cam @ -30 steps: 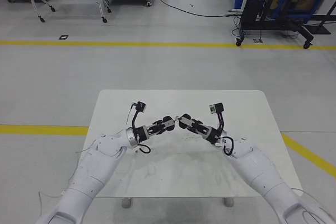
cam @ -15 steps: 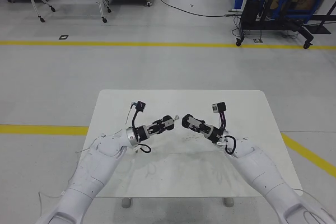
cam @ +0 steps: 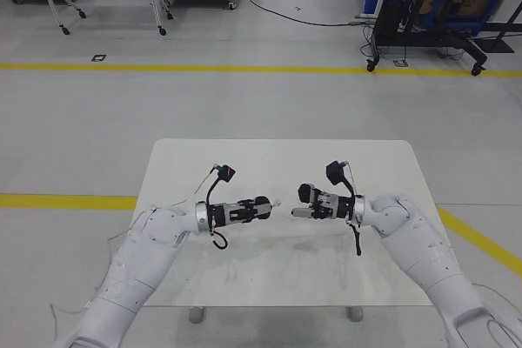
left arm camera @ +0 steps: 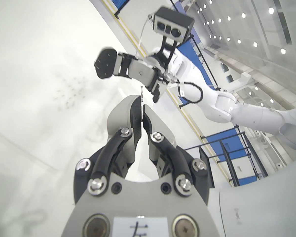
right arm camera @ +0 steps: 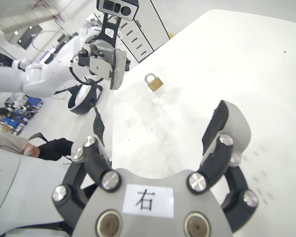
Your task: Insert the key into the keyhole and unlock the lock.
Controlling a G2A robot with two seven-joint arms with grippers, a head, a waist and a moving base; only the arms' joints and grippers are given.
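In the top view, bare table (cam: 374, 165) runs from its lower edge up to the two arms. They face each other at mid-frame with a small gap between them, well clear of every table edge. The key (left arm camera: 142, 93) juts straight out of the left gripper (cam: 268, 207), its long axis aimed at the right gripper (cam: 299, 201). The left pads are pressed together on its blade. The right gripper's fingers are spread wide, holding nothing. Beyond them the padlock (right arm camera: 153, 83) lies on the table, shackle end farther off.
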